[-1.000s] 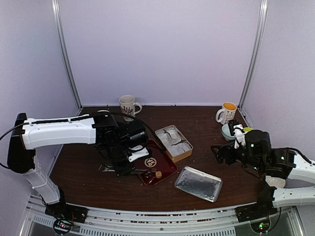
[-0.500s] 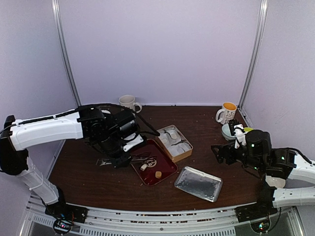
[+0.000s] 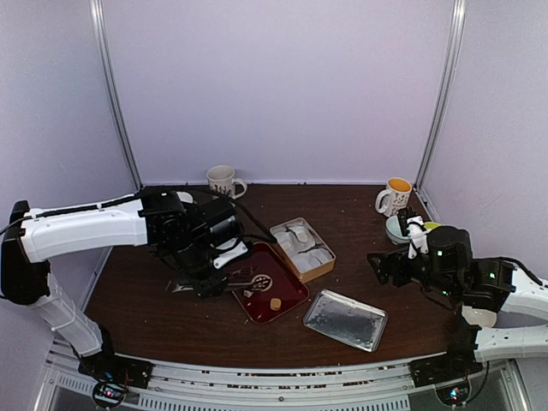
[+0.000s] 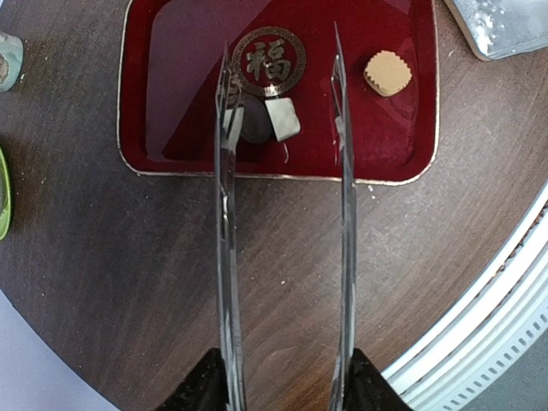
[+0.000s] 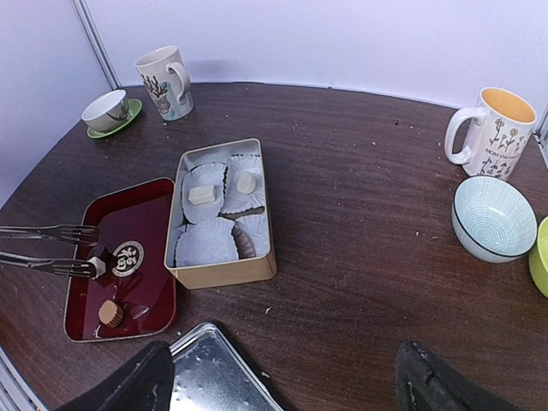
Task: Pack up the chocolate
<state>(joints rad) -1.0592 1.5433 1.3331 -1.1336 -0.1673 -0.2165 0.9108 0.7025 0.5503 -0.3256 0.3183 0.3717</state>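
Left arm: its gripper has shifted a little toward 12 o'clock compared with a second ago. Back then it was hunched right over the tray and hiding half of it.
Left end effector: two long fork-like tines, spread well apart and pinching nothing. The tips hover over the glossy red rectangular tray, which sits mid-way across the dark wooden worktop.
Chocolate on the tray: the small cream-white chocolate cube lies between the tines, nearer the left one. A small dark chocolate lump sits right against it at its 9 o'clock, under the left tine. The light brown scalloped chocolate disc is off at the cube's 2 o'clock, outside the right tine.
What that means: the disc and cube are sitting where they were half a second ago, so nothing got lifted. To me it reads as a re-aim, with the cube the likely pick.
Tin: the tan rectangular metal tin sits at the tray's 2 o'clock, lined with crumpled white paper liners. Two cream chocolate pieces are already in there.
Lid: the flat silver metal lid lies at the tray's 4 o'clock.
Right end effector: parked at the worktop's 3 o'clock side, fingers spread with nothing in them. It hasn't budged.
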